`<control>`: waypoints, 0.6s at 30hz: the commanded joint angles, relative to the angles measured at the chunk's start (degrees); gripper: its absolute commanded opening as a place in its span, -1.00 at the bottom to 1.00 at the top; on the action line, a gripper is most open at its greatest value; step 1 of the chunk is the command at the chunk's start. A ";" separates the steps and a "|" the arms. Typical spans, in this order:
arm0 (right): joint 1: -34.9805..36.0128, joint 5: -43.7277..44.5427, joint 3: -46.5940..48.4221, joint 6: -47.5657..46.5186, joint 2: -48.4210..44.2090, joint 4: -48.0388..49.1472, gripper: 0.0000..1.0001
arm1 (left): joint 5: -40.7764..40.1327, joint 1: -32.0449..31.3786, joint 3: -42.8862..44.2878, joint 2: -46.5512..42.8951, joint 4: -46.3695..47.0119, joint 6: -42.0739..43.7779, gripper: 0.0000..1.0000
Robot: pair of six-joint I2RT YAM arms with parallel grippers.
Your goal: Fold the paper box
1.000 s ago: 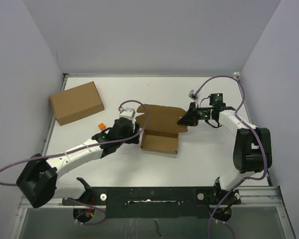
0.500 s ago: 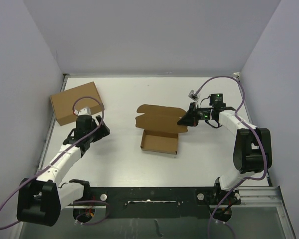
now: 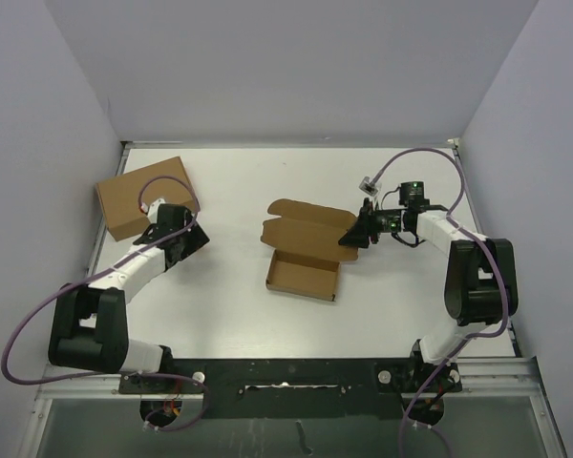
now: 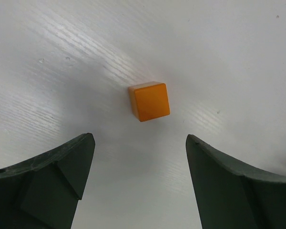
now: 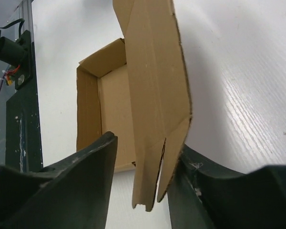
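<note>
From my station I see a white table point(image 3: 239, 315) with a faint streaked grain. Plain pale lilac walls point(image 3: 286, 67) close it in on the left, far and right sides, and a dark metal rail point(image 3: 296, 367) runs along the near edge where both arms are bolted. The paper box point(image 3: 303, 275) sits near the middle of the table, a little toward the right arm. Its shallow tray is open upward and its lid panel stands up along the far side, leaning slightly. My right gripper point(image 5: 145, 157) is at the right end of that raised lid, with its fingers astride a slotted corner flap. In the wrist view there is a clear gap between one finger and the cardboard, while the other finger sits right against it, so I read the jaws as parted and not clamping. My left gripper point(image 4: 139, 143) is over on the left side of the table, just beside the near corner of a larger plain cardboard box point(image 3: 145, 196) that lies flat near the left wall. Its jaws are spread wide and hold nothing. A small orange cube point(image 4: 149, 101) rests on the bare white surface just ahead of the fingertips, touching neither of them.
</note>
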 commanded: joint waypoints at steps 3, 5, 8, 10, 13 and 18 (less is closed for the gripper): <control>-1.23 2.96 3.26 -0.96 -0.73 -0.91 0.11 | -2.29 0.71 2.96 0.69 2.05 -1.11 0.54; -2.02 4.71 3.77 -1.60 -0.99 -1.95 0.25 | -2.34 0.99 2.69 0.17 2.50 -0.73 0.54; -3.89 5.68 4.75 -2.94 -1.46 -3.70 0.42 | -2.35 1.44 2.54 -0.09 2.53 -0.52 0.54; -5.39 5.20 4.54 -3.30 -2.11 -3.98 0.48 | -2.16 1.48 2.65 0.06 2.53 -0.59 0.54; -6.74 4.53 4.46 -4.48 -3.19 -4.74 0.54 | -1.83 1.46 2.90 0.54 2.57 -0.80 0.54; -7.91 4.60 5.18 -7.61 -5.34 -7.22 0.55 | -1.97 1.46 2.98 1.15 2.41 -0.62 0.54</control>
